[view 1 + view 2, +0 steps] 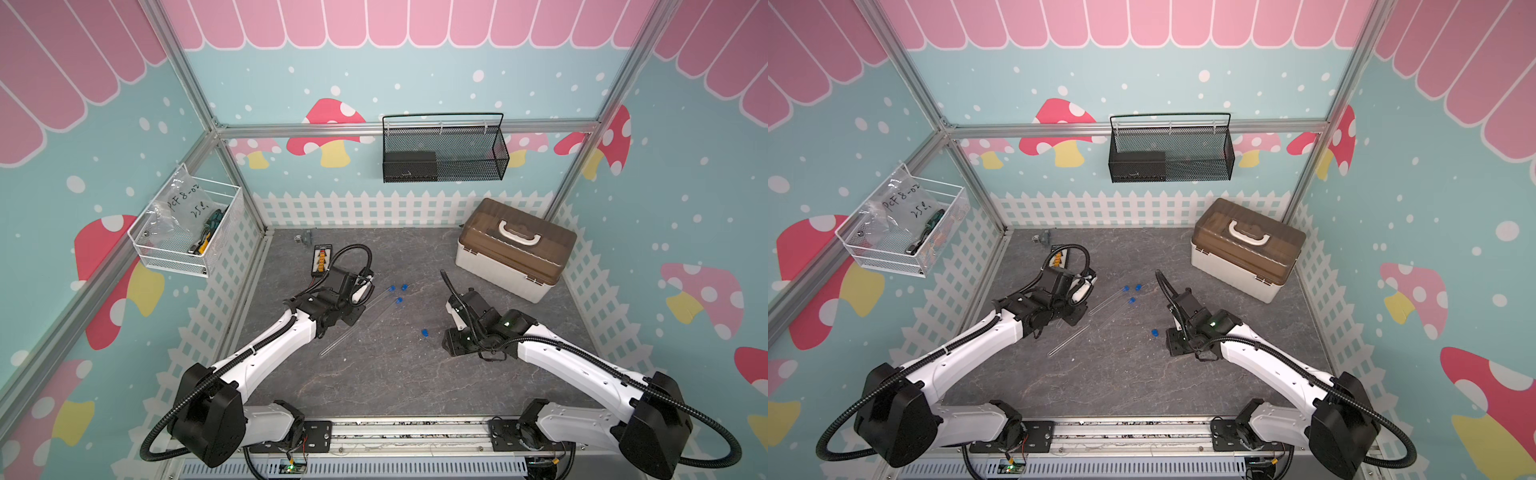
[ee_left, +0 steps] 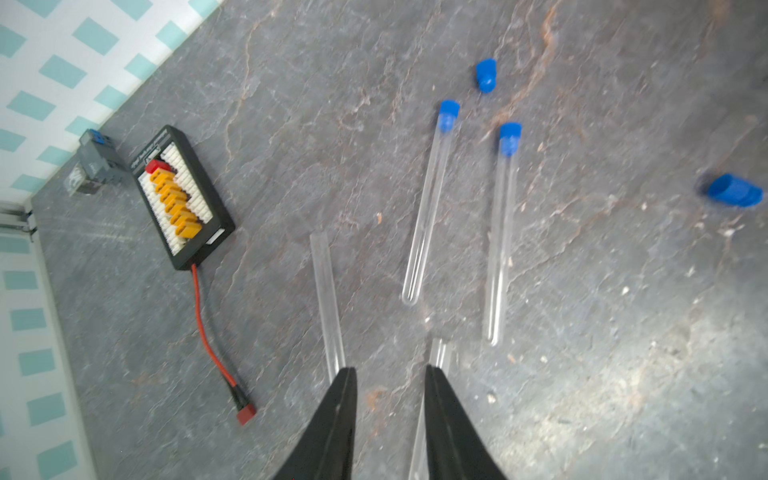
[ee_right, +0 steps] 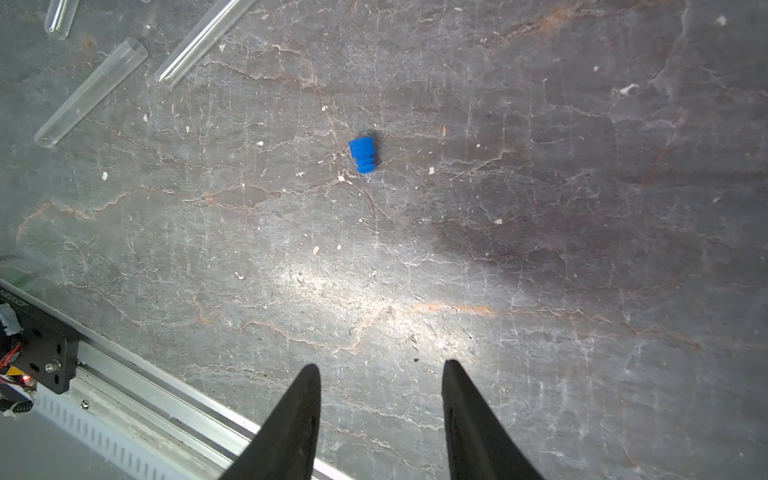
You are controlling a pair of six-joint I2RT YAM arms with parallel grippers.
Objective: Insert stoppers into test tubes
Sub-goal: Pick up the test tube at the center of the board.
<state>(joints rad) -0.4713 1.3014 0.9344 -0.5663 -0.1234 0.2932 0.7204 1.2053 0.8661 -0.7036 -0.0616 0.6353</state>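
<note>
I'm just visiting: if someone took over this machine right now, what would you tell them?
Left claw: open, empty, by an unplugged tube.
Right claw: open, empty, pointed toward a loose stopper.
Done: two plugged tubes lie on the table.
Left: that unplugged tube, a second bare tube, that stopper, and another stopper near the plugged ends.

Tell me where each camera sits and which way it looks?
Top views: high at the front, looking down and back over the grey table; both show the left arm and right arm.
Left wrist: on the left arm, looking past the left gripper at the test tubes.
Right wrist: on the right arm, looking past the right gripper down at a loose stopper.
Shared: that stopper shows in all four.
</note>
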